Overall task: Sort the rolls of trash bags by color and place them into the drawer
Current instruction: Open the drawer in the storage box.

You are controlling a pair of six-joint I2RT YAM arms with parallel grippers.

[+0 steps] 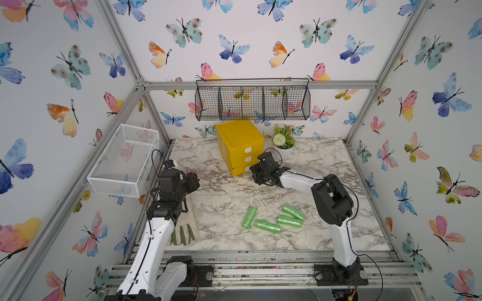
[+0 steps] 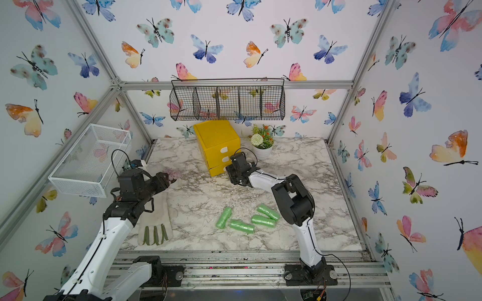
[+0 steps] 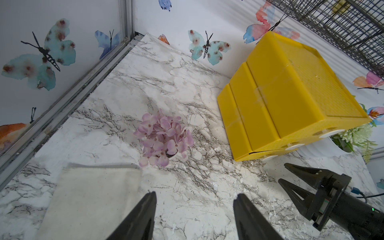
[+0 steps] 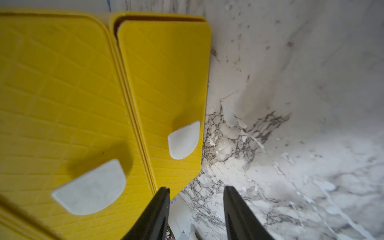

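Right tool: the right gripper (image 4: pixel 196 188) is released, its black jaws apart with nothing between them, at the near corner of the lowest drawer front (image 4: pixel 166 83).
Likely reason: it looks lined up on that drawer's white tab handle (image 4: pixel 184 140). A dark slit along the drawer's edge suggests the drawer sits slightly ajar.
Left tool: the left gripper (image 3: pixel 195 194) is also released and empty. It hovers over bare table at the left, near a small pink-purple flower cluster (image 3: pixel 164 139) and clear of the other arm.
Drawer unit: the bright yellow plastic three-drawer chest (image 1: pixel 240 140) stands at the far centre of the marble-patterned table (image 1: pixel 221 206), its front turned toward the right arm.
Rolls: four bright green crinkly plastic rolls of trash bags (image 1: pixel 267 226) lie loosely grouped near centre-right.
Rolls versus tools: they are well apart from both grippers, nearer than the right one, and right of and nearer than the left.
Other colours: no pink or lilac rolls are visible.
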